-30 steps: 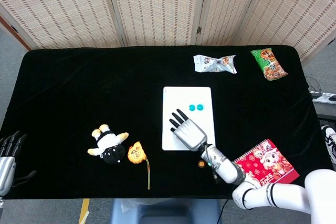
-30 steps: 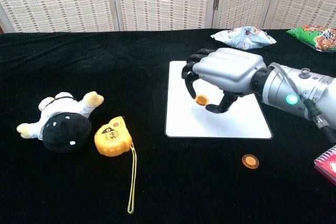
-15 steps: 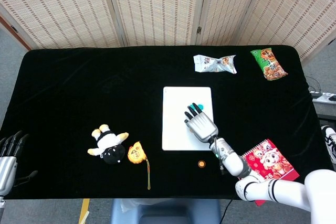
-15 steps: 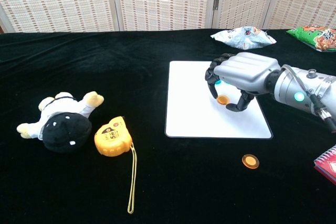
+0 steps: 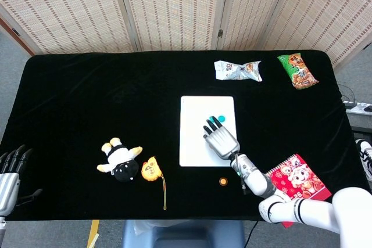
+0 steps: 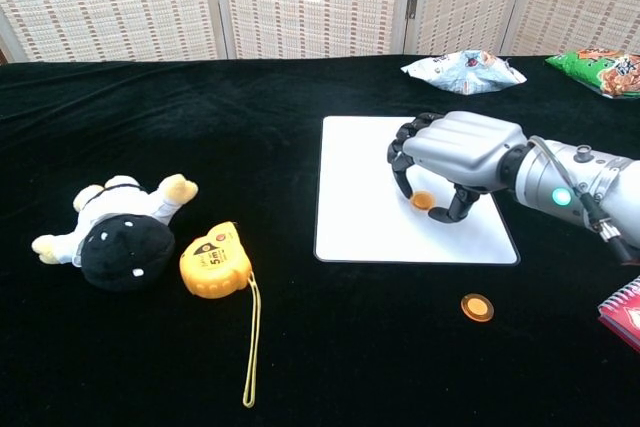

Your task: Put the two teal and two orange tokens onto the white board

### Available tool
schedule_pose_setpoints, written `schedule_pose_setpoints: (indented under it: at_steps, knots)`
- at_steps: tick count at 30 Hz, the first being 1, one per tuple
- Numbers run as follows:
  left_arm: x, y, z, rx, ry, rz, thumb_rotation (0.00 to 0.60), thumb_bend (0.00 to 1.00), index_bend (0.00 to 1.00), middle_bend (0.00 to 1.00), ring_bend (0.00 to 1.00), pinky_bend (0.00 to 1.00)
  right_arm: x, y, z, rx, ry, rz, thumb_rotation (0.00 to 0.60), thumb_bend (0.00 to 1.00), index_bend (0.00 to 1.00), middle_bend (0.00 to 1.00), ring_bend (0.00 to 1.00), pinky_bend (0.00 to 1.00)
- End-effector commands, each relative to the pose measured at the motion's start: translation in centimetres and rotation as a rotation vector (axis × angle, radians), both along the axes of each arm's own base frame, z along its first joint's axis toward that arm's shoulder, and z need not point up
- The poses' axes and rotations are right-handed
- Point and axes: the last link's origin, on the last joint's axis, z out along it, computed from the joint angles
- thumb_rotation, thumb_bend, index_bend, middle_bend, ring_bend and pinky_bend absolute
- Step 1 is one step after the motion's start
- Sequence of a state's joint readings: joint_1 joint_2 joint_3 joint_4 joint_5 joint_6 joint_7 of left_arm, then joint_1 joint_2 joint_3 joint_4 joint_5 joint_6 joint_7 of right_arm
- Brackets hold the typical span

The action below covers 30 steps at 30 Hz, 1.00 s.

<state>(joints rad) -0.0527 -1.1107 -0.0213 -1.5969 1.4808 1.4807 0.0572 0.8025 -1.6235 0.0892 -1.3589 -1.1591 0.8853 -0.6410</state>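
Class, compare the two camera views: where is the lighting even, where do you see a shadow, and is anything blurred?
Head view: even light, sharp throughout, black table swallows shadows. Chest view: right hand casts a soft shadow on the white board around the orange token; no motion blur, slight sheen on the hand's silver shell.

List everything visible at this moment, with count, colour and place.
white board: 1, white, table centre.
teal tokens: 2, on the board, at the right hand's fingertips; one partly covered.
orange tokens: 2; one under the right hand's fingers, low over the board; one on the cloth in front of the board.
plush toy: 1, black and white, left.
tape measure: 1, yellow, beside the plush.
snack bags: 2; white, green, far edge.
notebook: 1, red, right.
table: 1, black cloth.
left hand: table's left edge.
right hand: over the board.
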Motion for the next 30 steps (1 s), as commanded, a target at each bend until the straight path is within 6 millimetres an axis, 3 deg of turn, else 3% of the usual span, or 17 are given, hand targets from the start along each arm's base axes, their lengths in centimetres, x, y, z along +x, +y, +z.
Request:
schedule_pose_setpoints:
  at_steps: [1, 6, 8, 12, 21, 30]
  knots:
    - [-0.1, 0.0, 0.0, 0.000, -0.001, 0.003, 0.600, 0.13, 0.00, 0.00, 0.00, 0.00, 0.0, 0.1, -0.1, 0.004, 0.003, 0.002, 0.600, 0.27, 0.41, 0.14, 0.04, 0.00]
    - [-0.1, 0.0, -0.1, -0.001, -0.002, 0.003, 0.600, 0.13, 0.00, 0.00, 0.00, 0.00, 0.2, 0.2, 0.2, -0.002, 0.000, 0.013, 0.600, 0.27, 0.14, 0.14, 0.04, 0.00]
    - [-0.1, 0.0, -0.1, -0.001, -0.002, 0.003, 0.600, 0.13, 0.00, 0.00, 0.00, 0.00, 0.3, 0.3, 0.4, -0.005, -0.012, 0.013, 0.600, 0.27, 0.09, 0.14, 0.05, 0.00]
    - [-0.2, -0.1, 0.0, 0.001, -0.003, 0.005, 0.600, 0.13, 0.00, 0.00, 0.00, 0.00, 0.0, 1.4, 1.9, 0.000, -0.070, 0.017, 0.600, 0.27, 0.11, 0.14, 0.06, 0.00]
    - [0.3, 0.4, 0.0, -0.004, -0.008, -0.014, 0.600, 0.13, 0.00, 0.00, 0.00, 0.00, -3.1, 5.4, 5.5, 0.047, -0.098, 0.054, 0.600, 0.27, 0.29, 0.16, 0.07, 0.00]
    - [1.0, 0.3, 0.3, 0.001, -0.008, -0.033, 0.600, 0.13, 0.00, 0.00, 0.00, 0.00, -5.9, 9.0, 5.7, 0.126, -0.056, 0.110, 0.600, 0.27, 0.31, 0.16, 0.08, 0.00]
